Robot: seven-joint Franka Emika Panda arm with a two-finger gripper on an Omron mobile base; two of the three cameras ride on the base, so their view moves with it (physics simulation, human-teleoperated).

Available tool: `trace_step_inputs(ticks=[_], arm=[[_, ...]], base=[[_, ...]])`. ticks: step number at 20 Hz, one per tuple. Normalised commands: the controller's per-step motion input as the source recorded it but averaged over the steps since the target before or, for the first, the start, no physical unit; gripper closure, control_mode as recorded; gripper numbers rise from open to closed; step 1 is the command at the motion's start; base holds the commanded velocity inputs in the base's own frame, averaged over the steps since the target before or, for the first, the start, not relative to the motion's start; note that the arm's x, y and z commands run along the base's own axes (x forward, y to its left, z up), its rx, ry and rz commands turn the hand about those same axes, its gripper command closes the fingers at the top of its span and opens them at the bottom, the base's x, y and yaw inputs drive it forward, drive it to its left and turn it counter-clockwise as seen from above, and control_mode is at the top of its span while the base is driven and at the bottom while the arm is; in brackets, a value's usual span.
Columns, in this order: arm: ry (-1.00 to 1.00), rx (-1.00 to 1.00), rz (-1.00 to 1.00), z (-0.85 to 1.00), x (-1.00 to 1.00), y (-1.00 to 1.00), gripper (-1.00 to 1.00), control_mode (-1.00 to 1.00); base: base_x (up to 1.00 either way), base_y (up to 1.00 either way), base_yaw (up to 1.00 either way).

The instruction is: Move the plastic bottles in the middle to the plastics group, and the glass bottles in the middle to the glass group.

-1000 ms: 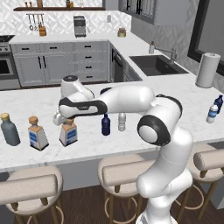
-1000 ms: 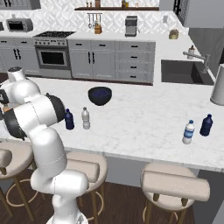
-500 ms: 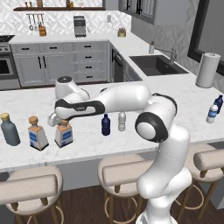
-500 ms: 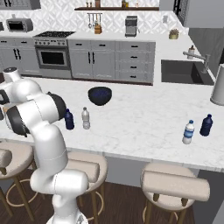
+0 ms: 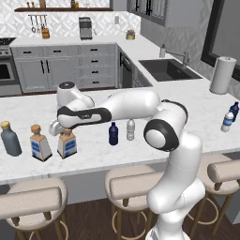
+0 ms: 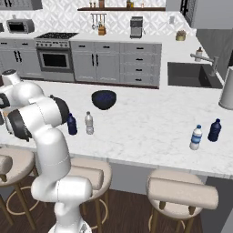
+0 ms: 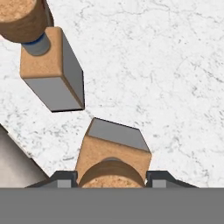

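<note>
Along the near edge of the white marble desk, at its left end, the tool sits over a square cork-stoppered bottle with a blue label, its fingers flanking the cork on both sides, so it grips this glass bottle as the bottle stands on the desk. Just beside it to the left stands a second square cork-stoppered bottle, and further left a rounded grey-blue bottle with a yellowish cap. Nearer the middle of the desk a dark navy bottle and a clear bottle with a white cap stand upright side by side, a little apart. Behind them a dark blue bowl rests on the desk. Well off to the right stand a pale bottle with a blue band and another dark blue bottle, and beyond them a paper towel roll.
</note>
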Motion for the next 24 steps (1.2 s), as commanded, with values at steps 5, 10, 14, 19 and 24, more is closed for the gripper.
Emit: trace_step_inputs(ticks=[5,10,14,19,24], arm=[[0.0,0.0,0.0,-0.04,0.15,0.0,1.0,-1.0],[0.0,0.0,0.0,-0.51,0.07,0.0,1.0,-1.0],[0.0,0.0,0.0,-0.43,0.01,0.0,1.0,-1.0],[0.0,0.0,0.0,-0.09,0.0,0.0,1.0,-1.0],[0.0,0.0,0.0,0.0,0.0,0.0,-1.0,-1.0]], base=[[0.0,0.0,0.0],[0.0,0.0,0.0],[0.0,0.0,0.0],[0.0,0.0,0.0],[0.0,0.0,0.0]])
